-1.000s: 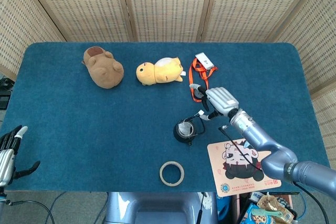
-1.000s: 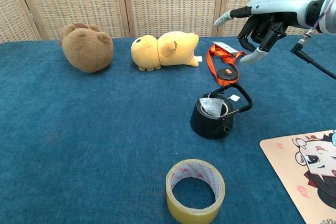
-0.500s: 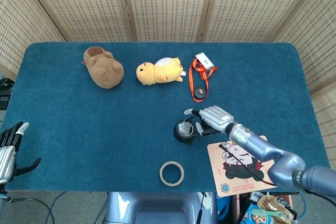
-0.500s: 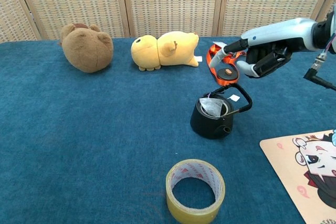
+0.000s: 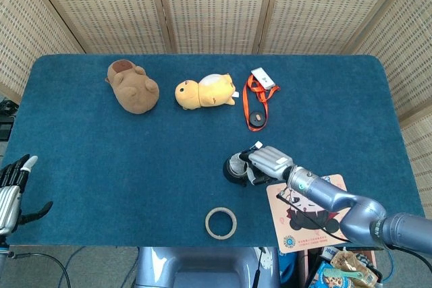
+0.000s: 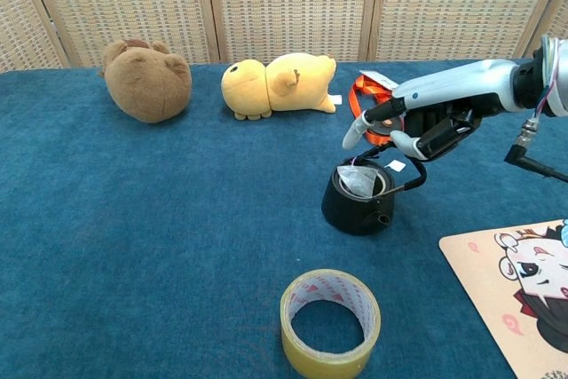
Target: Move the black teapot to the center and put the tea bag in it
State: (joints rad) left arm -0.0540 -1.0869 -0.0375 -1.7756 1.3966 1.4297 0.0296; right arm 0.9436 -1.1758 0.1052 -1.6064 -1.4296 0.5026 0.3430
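Observation:
The black teapot [image 5: 235, 169] [image 6: 358, 201] stands right of the table's middle, lid off. The white tea bag [image 6: 358, 181] lies inside it, and its small tag [image 6: 396, 166] hangs by the handle. My right hand [image 5: 267, 163] [image 6: 415, 127] hovers low over the pot's handle with its fingers partly curled and one finger stretched out over the rim. Nothing is in it. In the chest view I cannot tell whether it touches the handle. My left hand [image 5: 11, 191] hovers at the table's near left edge, fingers apart and holding nothing.
A brown plush [image 5: 133, 85] [image 6: 146, 79] and a yellow plush [image 5: 204, 91] [image 6: 275, 84] lie at the back. An orange lanyard [image 5: 256, 96] [image 6: 366, 95] with a white card lies behind the pot. A tape roll [image 5: 221, 222] [image 6: 330, 320] sits near the front edge, beside a cartoon mat [image 5: 312, 212] [image 6: 524, 281].
My right hand has come forward and down from above the lanyard's near end to just above the teapot's handle. The teapot, the tea bag and my left hand have stayed put.

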